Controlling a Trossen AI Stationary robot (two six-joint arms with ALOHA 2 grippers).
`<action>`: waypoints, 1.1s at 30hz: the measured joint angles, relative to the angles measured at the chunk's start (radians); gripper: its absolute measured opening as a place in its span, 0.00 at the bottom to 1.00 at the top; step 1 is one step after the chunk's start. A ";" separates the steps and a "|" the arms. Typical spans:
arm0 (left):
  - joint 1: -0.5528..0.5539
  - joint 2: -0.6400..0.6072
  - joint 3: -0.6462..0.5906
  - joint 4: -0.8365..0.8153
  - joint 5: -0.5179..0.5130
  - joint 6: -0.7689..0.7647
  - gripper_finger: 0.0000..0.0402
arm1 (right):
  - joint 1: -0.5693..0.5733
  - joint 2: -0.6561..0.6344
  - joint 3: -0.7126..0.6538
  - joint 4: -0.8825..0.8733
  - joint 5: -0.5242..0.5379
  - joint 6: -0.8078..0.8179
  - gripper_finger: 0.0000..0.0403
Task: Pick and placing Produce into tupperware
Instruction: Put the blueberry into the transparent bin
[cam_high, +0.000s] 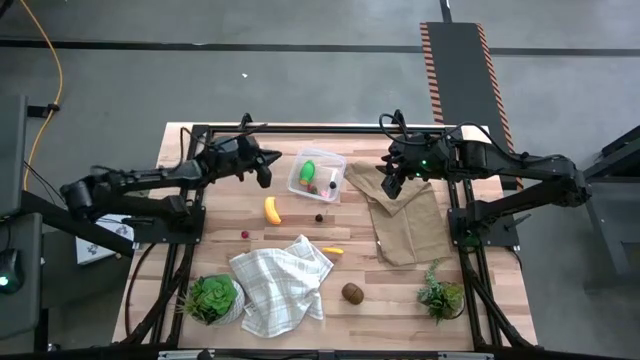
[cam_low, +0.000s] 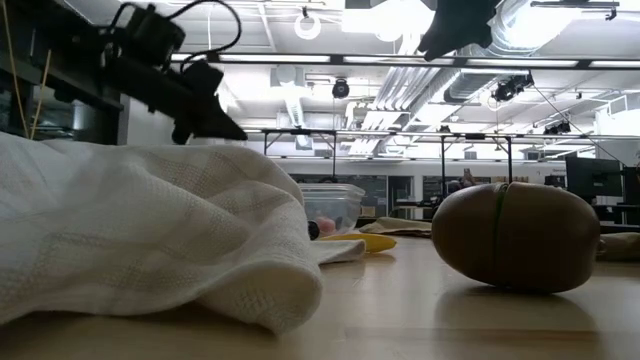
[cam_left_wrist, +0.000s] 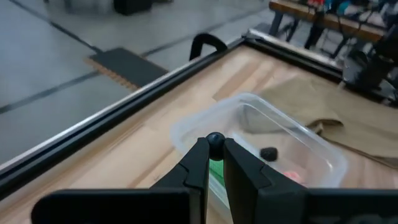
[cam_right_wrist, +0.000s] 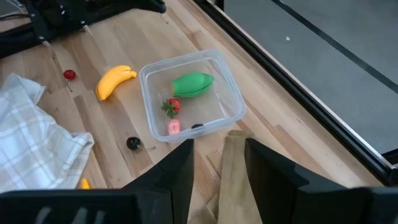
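The clear tupperware (cam_high: 317, 176) stands at the table's far middle. It holds a green piece (cam_right_wrist: 193, 84), a red strawberry (cam_right_wrist: 173, 106), a pink piece (cam_right_wrist: 173, 127) and a dark berry (cam_right_wrist: 197, 127). My left gripper (cam_high: 266, 172) hovers just left of it, shut on another small dark berry (cam_left_wrist: 214, 138). My right gripper (cam_right_wrist: 217, 163) stands open and empty above the tan cloth, right of the tupperware. On the wood lie a banana (cam_high: 271, 209), a red berry (cam_high: 244, 235), a dark berry (cam_high: 319, 216), a small yellow piece (cam_high: 332, 250) and a brown kiwi (cam_high: 352, 292). My left gripper pinches the small dark berry (cam_left_wrist: 214, 138) between the free ends of its two fingers. The fingers slant down from the table's left toward the tupperware. The berry is lifted clear of the table, just short of the tupperware's left rim (cam_left_wrist: 186, 134).
A white checked cloth (cam_high: 282, 285) lies crumpled at the near middle. A tan cloth (cam_high: 405, 215) is spread right of the tupperware. Two potted plants stand near the front edge, one at the left (cam_high: 212, 298) and one at the right (cam_high: 440, 295). A black frame (cam_high: 320, 128) borders the table.
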 joint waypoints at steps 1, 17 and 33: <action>0.000 -0.015 0.034 -0.074 0.005 0.012 0.07 | 0.000 0.000 0.000 0.005 -0.005 0.000 0.33; 0.000 -0.025 0.569 -0.769 0.029 0.212 0.07 | 0.000 0.000 0.000 0.102 -0.011 -0.036 0.33; 0.000 -0.024 0.622 -0.841 0.145 0.123 0.07 | 0.000 0.000 0.000 0.146 -0.011 -0.009 0.33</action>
